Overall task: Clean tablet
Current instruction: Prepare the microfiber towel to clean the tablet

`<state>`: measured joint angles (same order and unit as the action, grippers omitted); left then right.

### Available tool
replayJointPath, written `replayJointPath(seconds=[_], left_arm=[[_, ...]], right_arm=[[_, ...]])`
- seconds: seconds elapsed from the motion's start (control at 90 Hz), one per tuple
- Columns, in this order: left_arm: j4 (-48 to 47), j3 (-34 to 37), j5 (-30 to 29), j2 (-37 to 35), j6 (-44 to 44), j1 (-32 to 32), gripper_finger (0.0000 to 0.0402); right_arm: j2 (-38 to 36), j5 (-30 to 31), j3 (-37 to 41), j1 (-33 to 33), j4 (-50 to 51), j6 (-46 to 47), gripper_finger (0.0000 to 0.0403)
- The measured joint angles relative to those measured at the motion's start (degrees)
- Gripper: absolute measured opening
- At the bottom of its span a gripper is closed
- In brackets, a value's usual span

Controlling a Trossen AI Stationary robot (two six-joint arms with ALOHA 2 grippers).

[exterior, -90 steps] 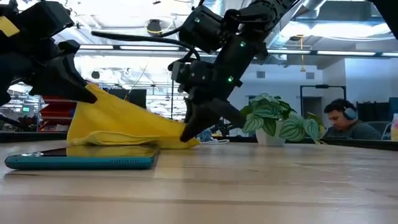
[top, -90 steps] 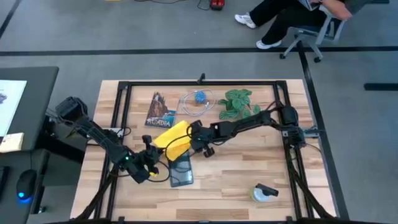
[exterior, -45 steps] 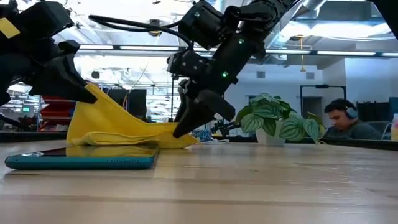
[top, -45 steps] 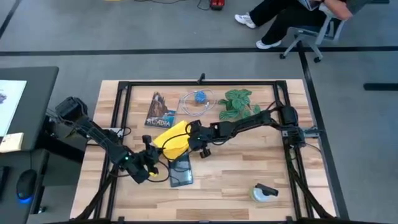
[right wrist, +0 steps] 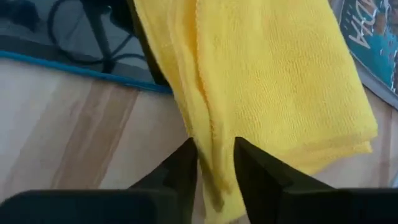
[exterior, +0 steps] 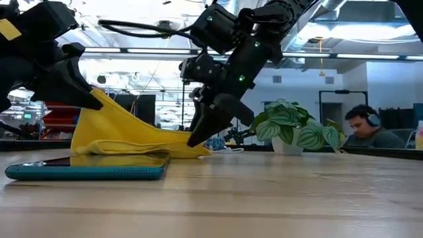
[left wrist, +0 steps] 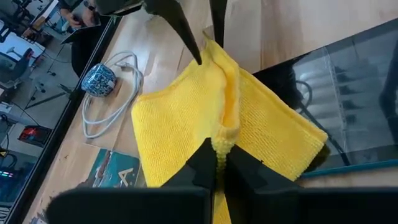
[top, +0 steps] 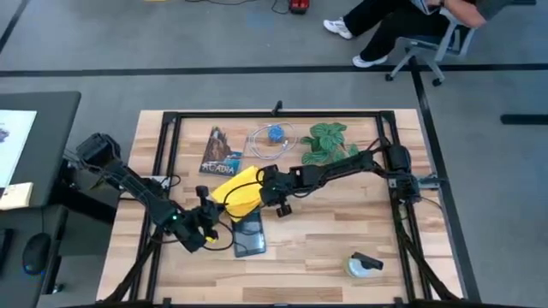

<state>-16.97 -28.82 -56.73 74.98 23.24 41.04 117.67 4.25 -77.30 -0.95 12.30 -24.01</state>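
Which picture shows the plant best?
The low view: the plant stands side-on in its white pot, unblocked. The high view shows only its leaves from above. Neither wrist view shows it.

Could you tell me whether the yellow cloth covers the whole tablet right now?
No, the yellow cloth covers only one end of the tablet; the rest of the dark screen lies bare.

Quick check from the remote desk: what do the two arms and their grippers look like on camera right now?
Both arms are dark, slim jointed links with black cables looped alongside. The right gripper has two tapering, pointed black fingers, and small green lights glow on its wrist. The left gripper has matching black fingers under a blocky black wrist housing. No printed markings are legible.
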Motion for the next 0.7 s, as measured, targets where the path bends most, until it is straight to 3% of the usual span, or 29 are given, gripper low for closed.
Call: replayJointPath(seconds=[0.233,0.7], left_arm=[[0.2,0.0,0.0,0.0,0.0,0.0,0.0000],[-0.1,-3.1,-2.5,0.0,-4.0,-0.2,0.0000]], right_arm=[[0.0,-2.0,0.0,0.7,4.0,-0.3,0.0005],[0.0,-2.4,-9.8,1.5,13.3,-2.0,0.0001]])
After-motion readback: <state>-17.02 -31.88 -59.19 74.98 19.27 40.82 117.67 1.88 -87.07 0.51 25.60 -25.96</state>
